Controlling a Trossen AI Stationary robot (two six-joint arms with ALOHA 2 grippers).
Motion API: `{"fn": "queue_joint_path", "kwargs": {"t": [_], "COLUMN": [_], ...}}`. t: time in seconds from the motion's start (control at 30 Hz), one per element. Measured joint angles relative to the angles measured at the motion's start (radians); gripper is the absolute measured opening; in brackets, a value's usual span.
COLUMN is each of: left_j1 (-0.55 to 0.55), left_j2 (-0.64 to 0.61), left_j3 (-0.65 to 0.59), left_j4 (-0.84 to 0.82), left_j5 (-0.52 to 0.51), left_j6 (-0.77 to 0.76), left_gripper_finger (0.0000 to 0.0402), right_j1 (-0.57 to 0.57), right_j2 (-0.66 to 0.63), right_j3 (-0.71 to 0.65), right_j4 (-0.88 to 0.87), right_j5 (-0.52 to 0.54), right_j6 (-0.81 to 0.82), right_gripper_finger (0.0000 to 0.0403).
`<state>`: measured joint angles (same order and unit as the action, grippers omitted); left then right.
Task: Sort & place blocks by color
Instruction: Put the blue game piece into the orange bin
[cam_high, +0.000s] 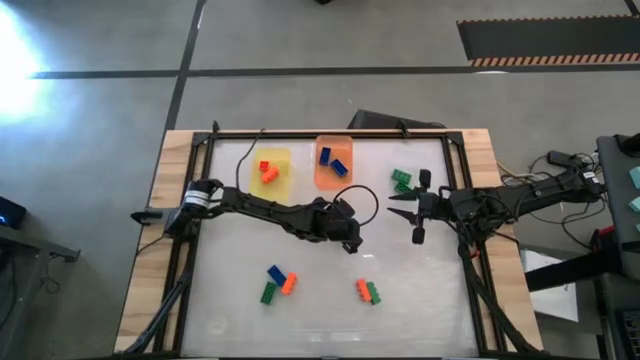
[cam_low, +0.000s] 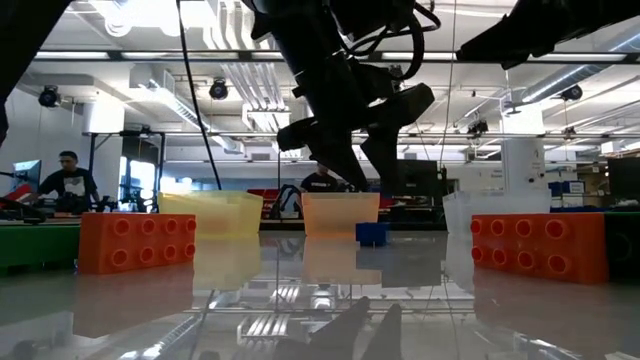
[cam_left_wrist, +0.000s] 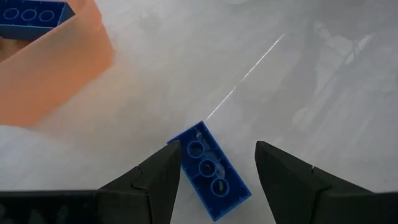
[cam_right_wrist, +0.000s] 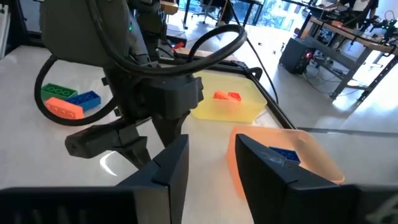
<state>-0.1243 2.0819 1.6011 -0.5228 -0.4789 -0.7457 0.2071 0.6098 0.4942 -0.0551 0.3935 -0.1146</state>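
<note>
So the left gripper (cam_left_wrist: 214, 171) is parked low near the middle of the table (cam_high: 420, 310), fingers spread apart, with a blue block (cam_left_wrist: 210, 169) lying flat below them. Both fingertips are still above the block, so it isn't pinched.

The right gripper (cam_high: 402, 206) hangs over the right half of the table, only partly open with nothing in it, pointing toward the other arm.

Along the far edge there's a yellow tray (cam_high: 272, 170) holding orange blocks (cam_high: 267, 170) and next to it an orange tray (cam_high: 334, 162) with two blue blocks (cam_high: 333, 161) inside. A couple of green blocks (cam_high: 401, 180) sit on the bare surface just right of the orange tray, toward the far right corner.

Toward the near edge are two little clusters: on the left a blue, orange and green bunch (cam_high: 277, 283) touching each other, and more toward the centre an orange and green pair (cam_high: 367, 291) side by side.

A person (cam_low: 66, 181) is seated at a desk way back in the room.
</note>
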Motion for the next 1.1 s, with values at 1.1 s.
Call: {"fn": "queue_joint_path", "kwargs": {"t": [1.1], "left_j1": [0.007], "left_j2": [0.061], "left_j3": [-0.077], "left_j4": [0.099], "left_j5": [-0.034], "left_j6": [-0.086], "left_gripper_finger": [0.0301], "right_j1": [0.0], "right_j2": [0.002], "right_j3": [-0.002], "right_j4": [0.0], "right_j5": [0.0], "right_j6": [0.006], "right_gripper_finger": [0.0125]}}
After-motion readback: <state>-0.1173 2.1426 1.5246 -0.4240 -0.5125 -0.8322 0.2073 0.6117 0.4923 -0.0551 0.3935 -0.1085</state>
